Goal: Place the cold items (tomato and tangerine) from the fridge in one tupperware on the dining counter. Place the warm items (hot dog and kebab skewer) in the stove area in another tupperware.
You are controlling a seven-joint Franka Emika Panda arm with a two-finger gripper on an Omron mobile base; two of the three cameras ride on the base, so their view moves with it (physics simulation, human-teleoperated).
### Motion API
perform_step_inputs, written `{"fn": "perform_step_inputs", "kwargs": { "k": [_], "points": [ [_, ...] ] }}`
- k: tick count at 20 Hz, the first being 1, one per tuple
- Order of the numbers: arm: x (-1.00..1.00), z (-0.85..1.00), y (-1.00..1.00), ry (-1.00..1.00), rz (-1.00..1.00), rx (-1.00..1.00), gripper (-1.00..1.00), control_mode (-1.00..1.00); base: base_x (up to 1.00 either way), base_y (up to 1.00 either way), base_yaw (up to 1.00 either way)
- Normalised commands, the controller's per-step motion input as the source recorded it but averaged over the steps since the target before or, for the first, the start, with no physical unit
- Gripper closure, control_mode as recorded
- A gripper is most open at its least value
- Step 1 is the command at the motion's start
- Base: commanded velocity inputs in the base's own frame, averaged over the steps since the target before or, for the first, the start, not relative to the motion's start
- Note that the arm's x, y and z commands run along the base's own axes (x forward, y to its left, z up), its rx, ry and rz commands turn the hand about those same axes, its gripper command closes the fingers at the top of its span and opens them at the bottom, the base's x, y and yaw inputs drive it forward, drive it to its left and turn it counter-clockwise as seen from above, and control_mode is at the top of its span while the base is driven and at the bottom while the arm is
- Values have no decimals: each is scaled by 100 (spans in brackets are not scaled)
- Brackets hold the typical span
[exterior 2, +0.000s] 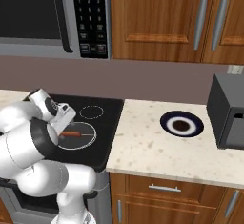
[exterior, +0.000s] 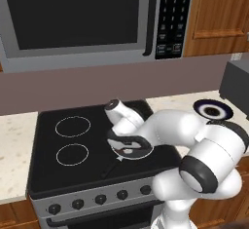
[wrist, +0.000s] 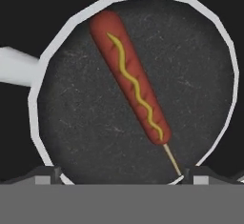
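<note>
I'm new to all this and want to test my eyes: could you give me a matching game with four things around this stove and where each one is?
Things:
1. red sausage on a stick with a yellow mustard squiggle
2. round dark pan with a pale rim
3. dark blue and white plate
4. silver microwave

Places:
A. on the black stovetop
B. above the stove
C. lying in the pan
D. on the speckled counter right of the stove

Pairs: 1-C, 2-A, 3-D, 4-B

pan (exterior: 127,151) mostly hidden behind arm, toaster (exterior 2: 229,111) cropped
</note>
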Motion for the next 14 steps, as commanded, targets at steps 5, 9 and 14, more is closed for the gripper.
{"fn": "perform_step_inputs", "kwargs": {
  "k": [5,9,14],
  "points": [
    [33,-12,1,0,0,0,-100,-100,0,0,0],
    [25,-21,3,0,0,0,-100,-100,0,0,0],
    [17,-21,4,0,0,-1,-100,-100,0,0,0]
  ]
}}
